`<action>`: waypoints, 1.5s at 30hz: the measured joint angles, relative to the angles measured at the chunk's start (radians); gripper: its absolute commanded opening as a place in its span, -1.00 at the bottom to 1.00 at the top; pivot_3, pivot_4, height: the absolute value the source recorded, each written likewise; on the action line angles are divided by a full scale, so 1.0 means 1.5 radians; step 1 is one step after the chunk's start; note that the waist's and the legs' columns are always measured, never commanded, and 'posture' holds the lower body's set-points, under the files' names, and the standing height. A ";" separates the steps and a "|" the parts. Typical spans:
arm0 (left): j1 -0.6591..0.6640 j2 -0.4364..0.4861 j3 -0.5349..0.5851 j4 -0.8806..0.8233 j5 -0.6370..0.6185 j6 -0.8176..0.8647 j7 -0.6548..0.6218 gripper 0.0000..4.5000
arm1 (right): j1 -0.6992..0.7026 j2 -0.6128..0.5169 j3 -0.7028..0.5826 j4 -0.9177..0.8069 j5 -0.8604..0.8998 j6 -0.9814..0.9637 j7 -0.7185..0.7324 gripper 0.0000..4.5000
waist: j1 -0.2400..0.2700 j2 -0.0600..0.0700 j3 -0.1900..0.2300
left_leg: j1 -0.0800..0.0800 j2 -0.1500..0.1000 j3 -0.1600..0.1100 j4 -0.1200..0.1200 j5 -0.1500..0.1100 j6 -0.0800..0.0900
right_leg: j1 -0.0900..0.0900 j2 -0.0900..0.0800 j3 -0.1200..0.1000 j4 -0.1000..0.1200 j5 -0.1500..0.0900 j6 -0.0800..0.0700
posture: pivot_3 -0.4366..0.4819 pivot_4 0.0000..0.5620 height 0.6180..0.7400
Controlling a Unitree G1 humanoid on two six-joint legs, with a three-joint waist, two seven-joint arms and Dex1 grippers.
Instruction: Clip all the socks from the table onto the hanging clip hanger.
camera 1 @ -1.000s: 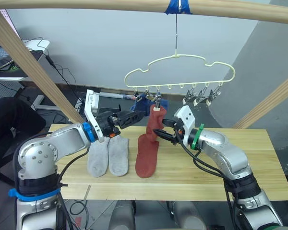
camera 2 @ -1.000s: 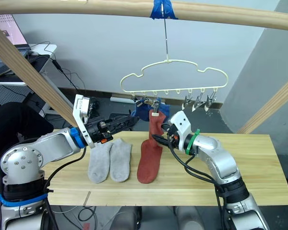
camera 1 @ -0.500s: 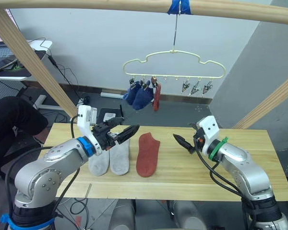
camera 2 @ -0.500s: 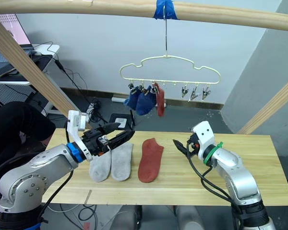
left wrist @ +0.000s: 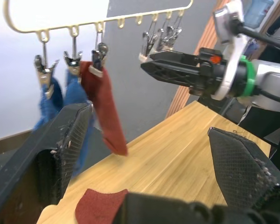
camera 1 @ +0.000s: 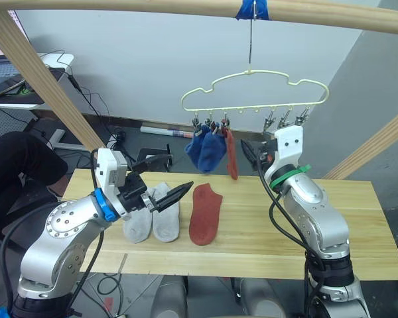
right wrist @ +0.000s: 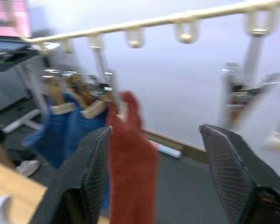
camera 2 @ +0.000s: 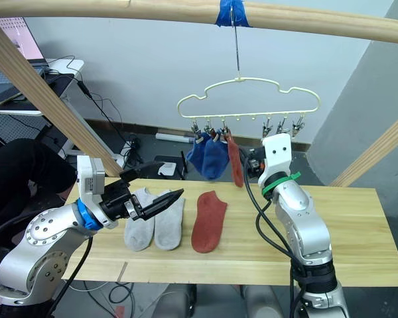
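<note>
Both end effectors are empty with fingers spread. Right end effector (camera 1: 252, 151) is raised beside the hung rust sock (camera 1: 231, 156), seemingly near the free clips (camera 1: 286, 120) of the clip hanger (camera 1: 255, 99). Left end effector (camera 1: 167, 191) is held high above the grey socks (camera 1: 152, 213) on the tabletop (camera 1: 265, 232), pointing level. A second rust sock (camera 1: 204, 213) lies beside them. Two blue socks (camera 1: 207, 149) hang clipped. From the left wrist, the grip of the clips on the sock cuffs shows; the head views add the tabletop socks.
</note>
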 measured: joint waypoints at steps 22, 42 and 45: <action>-0.044 -0.026 -0.003 -0.029 -0.005 0.019 0.047 1.00 | -0.071 0.034 -0.024 0.068 0.000 -0.020 -0.019 0.43 | -0.002 0.000 0.000 | 0.000 0.000 0.000 0.000 0.000 0.000 | 0.000 0.000 0.000 0.001 0.001 -0.001 | -0.09 -0.20 1.00; -0.030 -0.039 -0.008 -0.040 -0.005 0.019 0.057 1.00 | -0.097 0.053 -0.024 0.086 -0.001 -0.045 -0.030 0.43 | -0.002 0.000 0.000 | 0.000 0.000 -0.001 0.001 0.000 0.000 | 0.000 0.000 0.000 0.002 0.001 -0.001 | -0.07 -0.26 1.00; -0.027 -0.039 -0.008 -0.040 -0.005 0.019 0.057 1.00 | -0.097 0.055 -0.024 0.086 -0.001 -0.045 -0.030 0.43 | -0.002 0.000 0.000 | 0.000 0.000 -0.001 0.001 0.000 0.000 | 0.000 0.000 -0.001 0.002 0.001 -0.001 | -0.07 -0.26 1.00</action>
